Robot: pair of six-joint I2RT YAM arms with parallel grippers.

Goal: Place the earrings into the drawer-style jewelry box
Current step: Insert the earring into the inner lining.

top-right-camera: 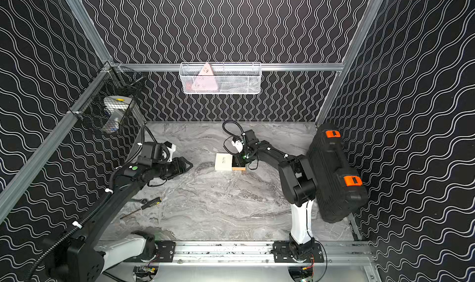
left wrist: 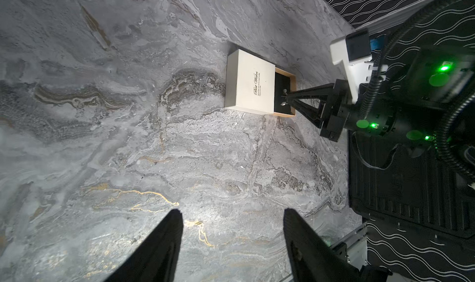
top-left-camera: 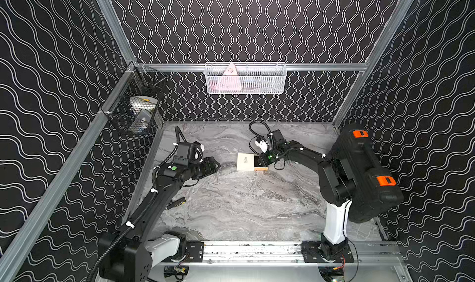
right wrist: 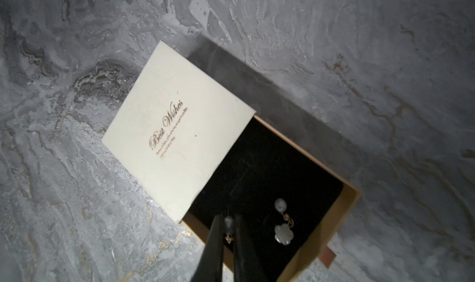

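Observation:
The drawer-style jewelry box lies mid-table, its cream sleeve printed "Best Wishes" and its black-lined tan drawer pulled out toward the right arm. One of the earrings, a pearl with a white flower, lies on the black lining. My right gripper hangs over the drawer's near corner, shut on the other earring, a pale bead with a gold link. The left gripper is open and empty, over bare marble left of the box.
A big black case with orange latches leans at the right wall behind the right arm. A screwdriver lies on the table under the left arm. A white wire basket and a black mesh basket hang on the walls.

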